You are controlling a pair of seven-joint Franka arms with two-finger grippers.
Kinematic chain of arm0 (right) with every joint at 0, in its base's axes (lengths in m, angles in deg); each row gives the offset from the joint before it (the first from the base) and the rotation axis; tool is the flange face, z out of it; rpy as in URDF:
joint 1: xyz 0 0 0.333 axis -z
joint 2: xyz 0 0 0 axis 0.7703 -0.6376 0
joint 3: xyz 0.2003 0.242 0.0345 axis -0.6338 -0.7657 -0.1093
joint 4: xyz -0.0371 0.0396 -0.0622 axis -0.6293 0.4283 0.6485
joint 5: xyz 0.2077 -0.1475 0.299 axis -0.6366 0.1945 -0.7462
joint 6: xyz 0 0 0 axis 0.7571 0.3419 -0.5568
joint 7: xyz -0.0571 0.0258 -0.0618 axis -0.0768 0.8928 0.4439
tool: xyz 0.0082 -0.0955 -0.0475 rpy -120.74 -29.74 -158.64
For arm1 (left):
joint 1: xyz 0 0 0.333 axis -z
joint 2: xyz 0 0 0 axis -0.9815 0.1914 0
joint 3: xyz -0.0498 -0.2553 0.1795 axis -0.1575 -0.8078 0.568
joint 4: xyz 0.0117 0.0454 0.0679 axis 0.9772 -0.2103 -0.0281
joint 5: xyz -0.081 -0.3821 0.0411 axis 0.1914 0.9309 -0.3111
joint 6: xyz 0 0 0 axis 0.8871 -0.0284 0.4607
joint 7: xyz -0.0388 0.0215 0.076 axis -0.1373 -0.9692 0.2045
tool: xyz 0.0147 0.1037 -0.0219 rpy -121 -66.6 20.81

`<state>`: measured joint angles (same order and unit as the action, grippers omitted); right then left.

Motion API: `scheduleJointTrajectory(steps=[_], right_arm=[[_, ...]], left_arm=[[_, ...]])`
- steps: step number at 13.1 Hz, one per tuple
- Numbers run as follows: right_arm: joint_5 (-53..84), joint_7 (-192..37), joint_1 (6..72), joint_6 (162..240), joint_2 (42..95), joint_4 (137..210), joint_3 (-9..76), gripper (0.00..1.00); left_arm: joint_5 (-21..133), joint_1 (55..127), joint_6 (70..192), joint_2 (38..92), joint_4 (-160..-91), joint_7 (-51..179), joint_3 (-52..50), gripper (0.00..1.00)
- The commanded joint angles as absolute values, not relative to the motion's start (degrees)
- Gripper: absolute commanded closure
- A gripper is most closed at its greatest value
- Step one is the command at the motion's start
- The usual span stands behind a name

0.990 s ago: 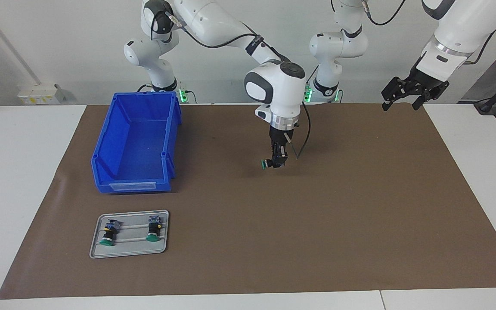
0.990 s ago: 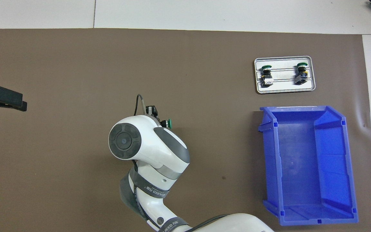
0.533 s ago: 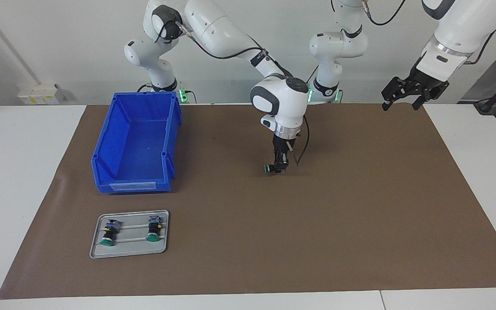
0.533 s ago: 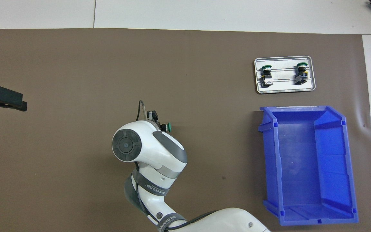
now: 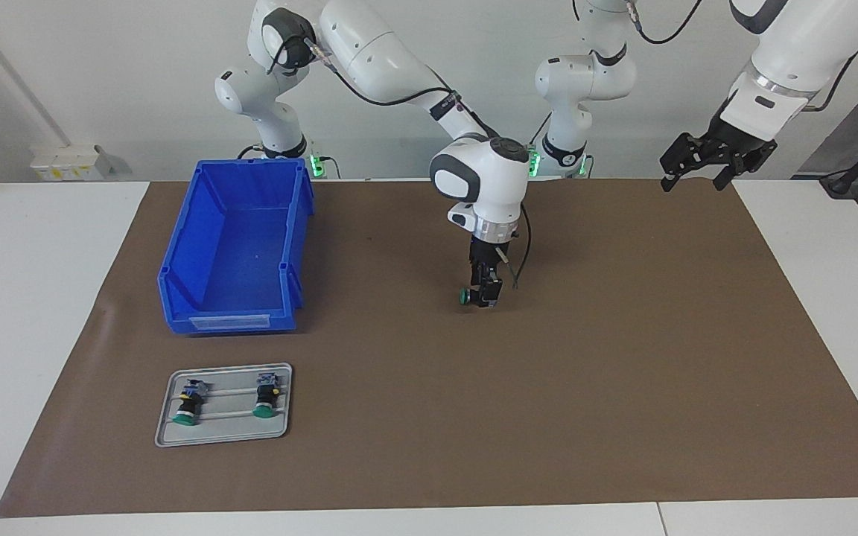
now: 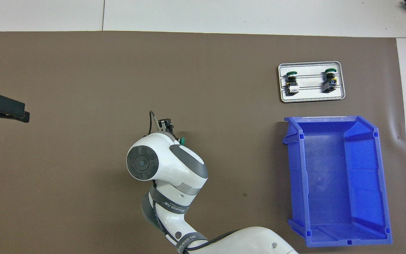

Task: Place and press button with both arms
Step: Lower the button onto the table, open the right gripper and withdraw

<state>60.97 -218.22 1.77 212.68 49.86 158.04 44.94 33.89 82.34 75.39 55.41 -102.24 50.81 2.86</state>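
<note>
Button (image 5: 465, 296) lies on its side on the mat mid-bench, beside the bin (image 5: 235, 246), at the right gripper (image 5: 486, 295); grip state unclear. Release fully, lift straight. Left gripper (image 5: 704, 165) waits spread apart.

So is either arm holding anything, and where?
The right gripper is at the button, by its black body, down at the mat; a grip cannot be told. Left gripper holds nothing.

White table (image 5: 42, 298), brown mat (image 5: 623, 357), blue bin (image 5: 235, 246), grey tray (image 5: 224, 435)
</note>
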Motion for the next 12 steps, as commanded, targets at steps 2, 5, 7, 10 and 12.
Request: scheduleJointTrajectory(steps=[2,5,7,10,12], right_arm=[[61.0,-206.4,8.9,211.9,60.8,160.6,44.4,0.00],[59.3,-192.8,13.4,208.4,66.7,162.0,44.5,0.00],[59.0,-180.4,16.9,204.1,69.7,162.2,44.4,0.00],[53.1,-160.8,24.3,198.5,75.4,162.4,44.5,0.00],[49.6,-144.0,29.9,193.6,78.0,162.4,44.5,0.00]], left_arm=[[32.8,82.4,75.4,53.1,-105.7,51.3,2.5,0.06],[32.8,82.4,81.7,53.5,-105.8,50.9,2.4,0.04],[32.8,82.8,85.3,53.5,-106.8,49.8,2.0,0.04],[32.8,85.5,86.8,53.1,-108.7,39.0,1.9,0.04],[32.9,86.6,87.8,53.1,-109.0,32.3,1.7,0.05]])
